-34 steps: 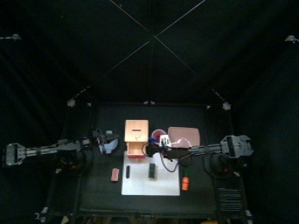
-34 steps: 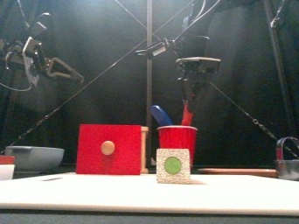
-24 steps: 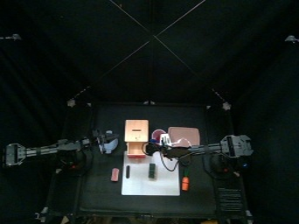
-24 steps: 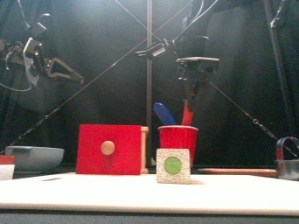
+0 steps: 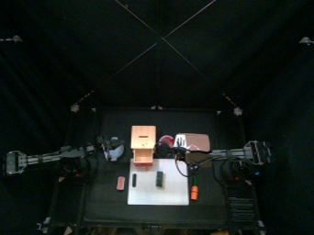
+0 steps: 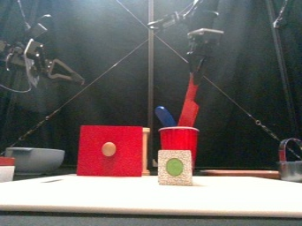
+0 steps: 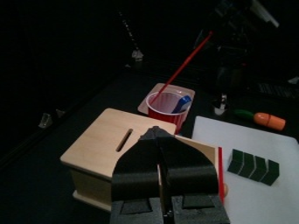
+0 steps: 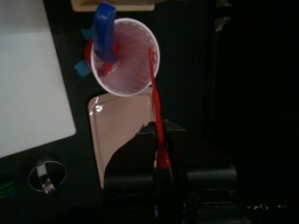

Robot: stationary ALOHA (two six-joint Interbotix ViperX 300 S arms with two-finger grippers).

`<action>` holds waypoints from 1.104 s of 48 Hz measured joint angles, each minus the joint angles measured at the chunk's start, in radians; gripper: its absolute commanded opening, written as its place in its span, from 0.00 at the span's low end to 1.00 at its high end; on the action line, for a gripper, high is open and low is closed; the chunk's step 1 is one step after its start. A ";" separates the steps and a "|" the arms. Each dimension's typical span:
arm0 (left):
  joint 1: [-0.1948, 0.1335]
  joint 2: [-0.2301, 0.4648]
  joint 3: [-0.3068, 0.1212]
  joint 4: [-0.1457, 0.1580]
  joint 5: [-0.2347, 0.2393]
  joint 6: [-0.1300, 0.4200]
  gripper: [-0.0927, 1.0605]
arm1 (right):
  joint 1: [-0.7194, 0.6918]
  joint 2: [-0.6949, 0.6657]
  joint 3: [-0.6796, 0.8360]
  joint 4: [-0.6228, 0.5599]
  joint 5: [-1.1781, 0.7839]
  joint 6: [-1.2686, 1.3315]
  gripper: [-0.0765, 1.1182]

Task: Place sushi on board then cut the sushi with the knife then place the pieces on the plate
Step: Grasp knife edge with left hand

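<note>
The sushi roll (image 6: 175, 166) stands on the white board (image 5: 141, 191), ready for cutting. Above the red cup (image 6: 179, 143) the right claw (image 6: 195, 69) is clenched on the red knife (image 6: 189, 101), tip at the rim. The left claw (image 7: 160, 142), closed on nothing, hovers beside the wooden box (image 7: 107, 150), probably to keep clear

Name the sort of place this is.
Likely a robot test booth with a toy kitchen: black curtains surround a black table bearing a white cutting board and red cup; the right gripper holds a red toy knife.
</note>
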 measured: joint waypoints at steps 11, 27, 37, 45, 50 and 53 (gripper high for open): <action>-0.002 -0.002 0.000 0.000 0.000 0.000 0.15 | 0.023 -0.219 0.146 0.083 -0.158 0.144 0.40; -0.127 0.009 -0.018 0.064 -0.005 -0.002 0.21 | -0.003 -0.405 0.638 0.222 -0.957 0.281 0.40; -0.233 0.049 -0.049 0.058 -0.005 -0.006 0.52 | -0.021 -0.411 0.788 0.249 -1.344 0.279 0.40; -0.341 0.178 -0.110 0.034 -0.026 -0.006 0.84 | -0.041 -0.387 0.813 0.245 -1.399 0.273 0.40; -0.380 0.293 -0.158 0.012 -0.077 -0.006 0.95 | -0.051 -0.382 0.815 0.239 -1.407 0.270 0.40; -0.394 0.351 -0.184 0.002 -0.118 -0.008 0.97 | -0.057 -0.377 0.816 0.233 -1.408 0.270 0.40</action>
